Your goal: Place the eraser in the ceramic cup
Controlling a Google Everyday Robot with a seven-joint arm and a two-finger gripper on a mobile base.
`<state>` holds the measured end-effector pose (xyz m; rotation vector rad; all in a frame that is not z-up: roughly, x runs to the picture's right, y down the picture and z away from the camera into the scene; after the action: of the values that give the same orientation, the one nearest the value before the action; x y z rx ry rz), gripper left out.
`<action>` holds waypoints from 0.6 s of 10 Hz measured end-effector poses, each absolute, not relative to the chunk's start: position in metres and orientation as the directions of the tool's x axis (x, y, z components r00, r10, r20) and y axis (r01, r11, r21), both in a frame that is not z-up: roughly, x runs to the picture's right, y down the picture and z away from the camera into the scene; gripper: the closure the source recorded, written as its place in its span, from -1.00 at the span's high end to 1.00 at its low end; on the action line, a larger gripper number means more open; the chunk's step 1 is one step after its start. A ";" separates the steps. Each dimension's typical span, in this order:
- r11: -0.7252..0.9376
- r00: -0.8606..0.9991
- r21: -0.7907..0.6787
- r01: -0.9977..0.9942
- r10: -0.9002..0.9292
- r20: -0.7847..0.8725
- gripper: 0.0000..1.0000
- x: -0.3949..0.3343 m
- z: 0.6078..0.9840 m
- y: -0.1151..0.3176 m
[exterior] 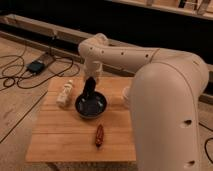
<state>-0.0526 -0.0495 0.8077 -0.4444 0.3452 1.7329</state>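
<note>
The white arm reaches from the right foreground across the back of the wooden worktop and bends down near the middle. Its end effector hangs over the back rim of the dark bowl. It is shut, and I cannot tell whether it holds the eraser.

The end effector is a black block and it is off the worktop. Its long axis stands almost vertical, with the upper end leaning a little to the right. The lower end points down into the bowl, at or just above the back rim. Black block and dark bowl run together there, so I cannot tell whether they touch.

The ceramic cup stands to the right of the bowl, apart from it. It is half hidden by the thick part of the arm. The end effector is not over the cup; the bowl's right side lies between them.

To the left of the bowl, near the edge of the worktop, lies a small white bottle. In front of the bowl lies a reddish-brown object, its long axis pointing towards the bowl. On the floor at the left lie black cables.
</note>
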 end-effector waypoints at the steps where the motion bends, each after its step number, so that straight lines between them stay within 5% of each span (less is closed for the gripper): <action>1: -0.228 -0.213 0.022 -0.974 0.870 -0.444 -1.00 -0.030 0.812 -0.062; 6: -0.302 -0.337 0.155 -0.941 0.886 -0.319 -1.00 0.058 0.826 -0.108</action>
<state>0.0582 -0.1076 0.8258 -0.2038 0.3710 1.8836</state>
